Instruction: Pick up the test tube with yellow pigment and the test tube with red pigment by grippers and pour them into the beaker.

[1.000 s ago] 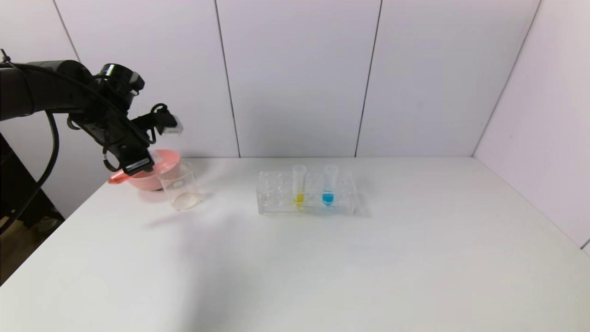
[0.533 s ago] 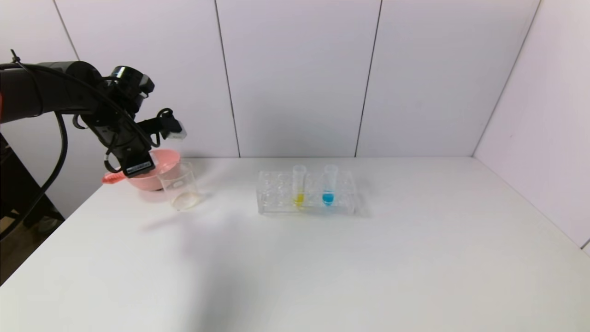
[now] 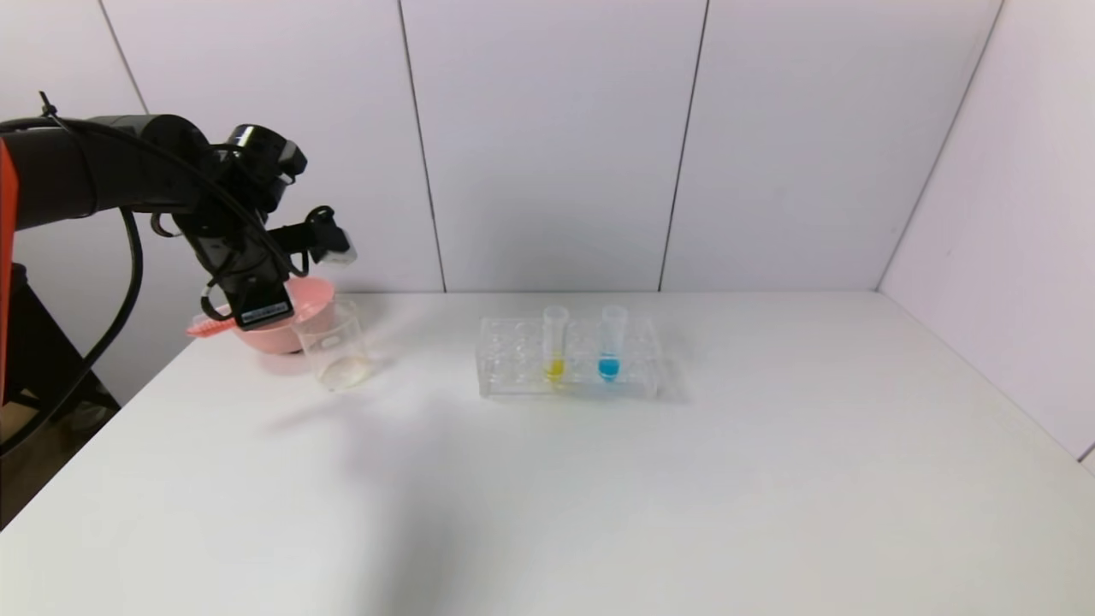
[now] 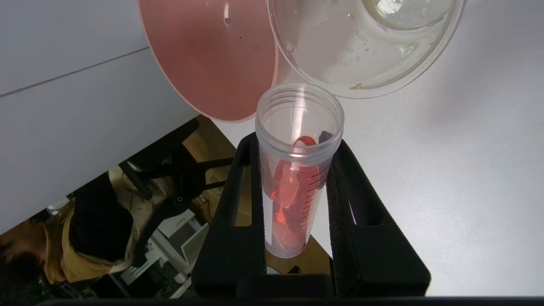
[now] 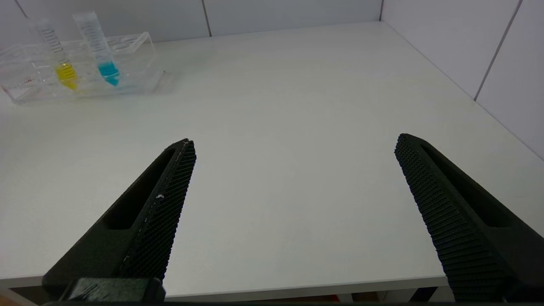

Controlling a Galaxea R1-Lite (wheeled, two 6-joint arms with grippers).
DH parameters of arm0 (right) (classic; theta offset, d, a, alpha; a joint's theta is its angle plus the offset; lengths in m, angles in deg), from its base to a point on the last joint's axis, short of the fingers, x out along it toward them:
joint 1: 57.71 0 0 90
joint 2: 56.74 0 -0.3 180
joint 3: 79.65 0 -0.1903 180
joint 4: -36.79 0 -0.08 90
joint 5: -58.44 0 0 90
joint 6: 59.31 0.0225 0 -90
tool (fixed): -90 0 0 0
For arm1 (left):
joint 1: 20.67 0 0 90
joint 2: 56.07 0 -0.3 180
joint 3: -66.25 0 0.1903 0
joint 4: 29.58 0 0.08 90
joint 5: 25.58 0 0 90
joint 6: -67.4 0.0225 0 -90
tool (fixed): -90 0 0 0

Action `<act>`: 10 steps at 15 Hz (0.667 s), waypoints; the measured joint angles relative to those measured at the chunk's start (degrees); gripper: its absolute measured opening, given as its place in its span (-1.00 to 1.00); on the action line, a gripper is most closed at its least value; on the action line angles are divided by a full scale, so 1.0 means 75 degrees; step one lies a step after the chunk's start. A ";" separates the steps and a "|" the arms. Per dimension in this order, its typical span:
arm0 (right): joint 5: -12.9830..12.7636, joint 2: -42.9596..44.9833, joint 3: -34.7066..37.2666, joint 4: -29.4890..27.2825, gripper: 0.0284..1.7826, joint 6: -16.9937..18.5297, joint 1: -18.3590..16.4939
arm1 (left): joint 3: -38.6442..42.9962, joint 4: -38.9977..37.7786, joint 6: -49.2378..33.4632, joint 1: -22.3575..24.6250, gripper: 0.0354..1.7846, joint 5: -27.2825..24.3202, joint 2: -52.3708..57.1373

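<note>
My left gripper (image 3: 259,313) hangs at the far left over the pink bowl, just left of the beaker (image 3: 334,346). It is shut on the test tube with red pigment (image 3: 200,326), which lies tilted close to level. In the left wrist view the red tube (image 4: 293,187) sits between the black fingers (image 4: 238,204), its open mouth just short of the beaker's rim (image 4: 442,51). The test tube with yellow pigment (image 3: 554,346) stands in the clear rack (image 3: 509,364). My right gripper (image 5: 293,146) is open and empty over the table's near edge, out of the head view.
A pink bowl (image 3: 315,295) stands behind and touching the beaker; it also shows in the left wrist view (image 4: 212,55). A blue-liquid tube (image 3: 610,346) stands right of the yellow one. The right wrist view shows rack (image 5: 136,63), yellow tube (image 5: 61,63) and blue tube (image 5: 102,55). Walls close the back and right.
My left gripper has moved a little to the right, towards the beaker, with the red tube in it. The rack, the beaker and the bowl have not moved.
</note>
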 joint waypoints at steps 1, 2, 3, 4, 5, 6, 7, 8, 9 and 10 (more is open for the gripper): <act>0.0000 0.0000 0.0000 0.0000 0.92 0.0000 0.0000 | 0.0000 -0.0003 0.0000 -0.0023 -0.54 0.0146 -0.0007; 0.0000 0.0000 0.0000 0.0000 0.92 0.0000 0.0000 | 0.0000 0.0000 0.0000 -0.0049 -0.54 0.0228 -0.0013; 0.0000 0.0000 0.0000 -0.0003 0.92 0.0000 0.0000 | 0.0000 0.0010 0.0003 -0.0072 -0.54 0.0338 -0.0018; 0.0000 0.0000 0.0000 -0.0003 0.92 0.0000 0.0000 | 0.0000 0.0018 0.0008 -0.0081 -0.54 0.0496 -0.0033; 0.0000 0.0000 0.0000 -0.0003 0.92 0.0000 0.0000 | 0.0000 0.0015 0.0020 -0.0072 -0.54 0.0574 -0.0047; 0.0000 0.0000 0.0000 0.0000 0.92 0.0000 0.0000 | 0.0002 0.0015 0.0049 -0.0070 -0.54 0.0588 -0.0054; 0.0000 0.0000 0.0000 -0.0003 0.92 0.0000 0.0000 | 0.0005 0.0015 0.0067 -0.0096 -0.54 0.0595 -0.0059; 0.0000 0.0000 0.0000 -0.0003 0.92 0.0000 0.0000 | 0.0005 0.0018 0.0081 -0.0127 -0.54 0.0618 -0.0059; 0.0000 0.0000 0.0000 -0.0003 0.92 0.0000 0.0000 | 0.0005 0.0018 0.0085 -0.0154 -0.54 0.0694 -0.0059; 0.0000 0.0000 0.0000 -0.0003 0.92 0.0000 0.0000 | 0.0005 0.0029 0.0085 -0.0166 -0.54 0.0808 -0.0062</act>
